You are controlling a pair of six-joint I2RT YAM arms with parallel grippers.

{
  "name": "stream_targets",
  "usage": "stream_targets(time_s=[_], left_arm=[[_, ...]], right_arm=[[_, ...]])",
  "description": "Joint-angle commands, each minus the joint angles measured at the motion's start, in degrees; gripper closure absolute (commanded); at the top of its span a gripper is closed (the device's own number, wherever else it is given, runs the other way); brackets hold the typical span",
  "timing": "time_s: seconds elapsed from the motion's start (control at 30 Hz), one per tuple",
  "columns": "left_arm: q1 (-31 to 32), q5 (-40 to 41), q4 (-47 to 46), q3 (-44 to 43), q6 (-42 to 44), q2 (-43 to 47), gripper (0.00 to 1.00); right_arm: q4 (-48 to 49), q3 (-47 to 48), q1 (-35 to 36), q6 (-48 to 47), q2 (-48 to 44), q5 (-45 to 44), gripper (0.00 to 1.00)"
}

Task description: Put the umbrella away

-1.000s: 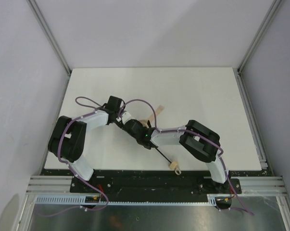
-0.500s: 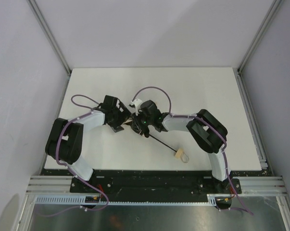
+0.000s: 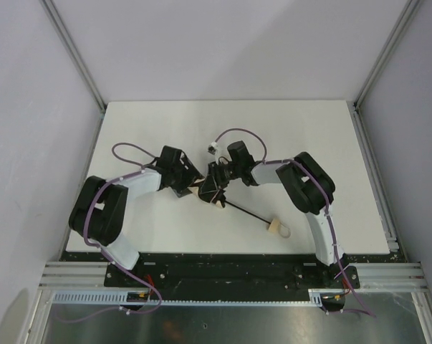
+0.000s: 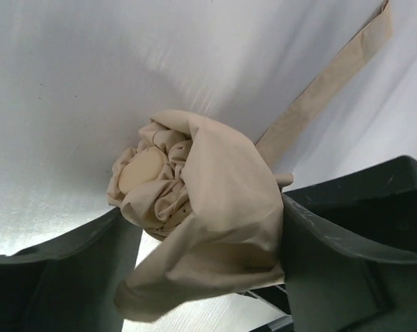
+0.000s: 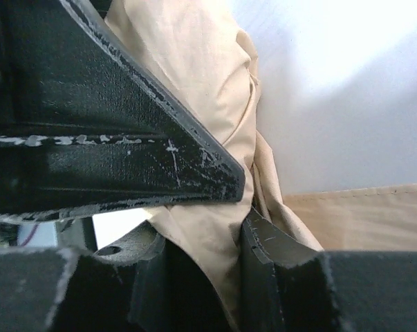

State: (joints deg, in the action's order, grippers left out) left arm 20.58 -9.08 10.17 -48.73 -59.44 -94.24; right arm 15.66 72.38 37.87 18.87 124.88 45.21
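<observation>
The umbrella's (image 3: 275,227) pale knob handle and loop lie near the front middle of the table. Its thin black shaft (image 3: 244,213) runs back-left to the tan canopy, which sits mostly hidden between the two grippers. In the left wrist view the bunched canopy (image 4: 208,187) fills the space between the fingers (image 4: 346,242) of my left gripper (image 4: 205,214), whose jaws stand wide and open. A tan closing strap (image 4: 326,90) trails away across the table. My right gripper (image 5: 244,206) is shut on a fold of canopy fabric (image 5: 194,90). From above, the left gripper (image 3: 190,185) faces the right gripper (image 3: 210,192).
The white table (image 3: 309,136) is ringed by grey walls with metal posts at the far corners. A black base rail (image 3: 230,276) runs along the near edge. Purple cables (image 3: 233,131) loop above both wrists.
My left gripper has let go of its narrow grip and opened wide around the canopy. The right arm has swung back and to the right, and the handle end has shifted right and away from the front edge.
</observation>
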Motion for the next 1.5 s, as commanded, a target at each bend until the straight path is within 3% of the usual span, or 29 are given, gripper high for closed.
stream_targets(time_s=[0.0,0.1,0.2,0.27,0.33,0.57,0.67,0.83,1.0,1.13,1.17,1.23,1.33,1.47], left_arm=[[3.8,3.0,2.5,2.8,-0.4,-3.2,0.32],[4.4,4.5,1.9,3.4,-0.7,-3.3,0.51],[4.6,5.1,1.0,4.2,-0.7,-2.9,0.77],[4.6,5.0,0.7,4.5,-0.7,-2.8,0.89],[4.6,4.9,0.6,4.5,-0.6,-2.7,0.96],[4.5,4.4,1.9,4.8,-2.8,-1.8,1.00],[4.5,3.7,5.0,2.8,-3.1,-2.9,1.00],[4.4,3.6,8.3,1.1,-3.2,-4.2,1.00],[4.2,3.5,10.3,0.3,-2.9,-4.7,1.00],[4.1,2.6,11.3,0.0,-3.0,-5.0,1.00],[4.1,2.5,11.4,0.1,-3.0,-4.9,1.00],[4.0,2.3,11.4,-0.1,-2.6,-4.7,1.00],[4.1,2.2,11.3,-1.0,-1.2,-4.9,1.00],[3.9,2.8,10.9,-2.6,1.5,-4.8,0.99]], right_arm=[[-9.8,-2.5,-0.6,3.2,7.9,2.7,1.00],[-9.9,-1.6,-1.4,5.1,8.7,3.7,1.00],[-10.9,-0.9,-1.6,5.9,8.2,2.9,1.00],[-11.6,-0.4,-1.5,6.0,7.2,1.7,0.99],[-12.1,-0.2,-1.4,5.3,5.3,0.1,0.89],[-18.1,-0.2,1.6,-3.0,-7.1,-16.5,0.40],[-21.2,-1.0,5.9,-8.4,-12.3,-27.6,0.33],[-18.8,-5.0,14.6,-16.1,-16.9,-50.4,0.31],[-12.6,-7.9,21.5,-21.1,-15.2,-70.6,0.32],[-11.0,-7.9,23.5,-21.5,-11.9,-78.2,0.41],[-11.7,-7.9,23.3,-20.8,-11.3,-78.0,0.47],[-13.5,-7.9,21.9,-18.6,-10.1,-75.2,0.68],[-16.9,-8.0,19.1,-14.8,-8.4,-65.9,0.93],[-19.2,-8.2,15.0,-10.6,-5.8,-50.0,1.00]])
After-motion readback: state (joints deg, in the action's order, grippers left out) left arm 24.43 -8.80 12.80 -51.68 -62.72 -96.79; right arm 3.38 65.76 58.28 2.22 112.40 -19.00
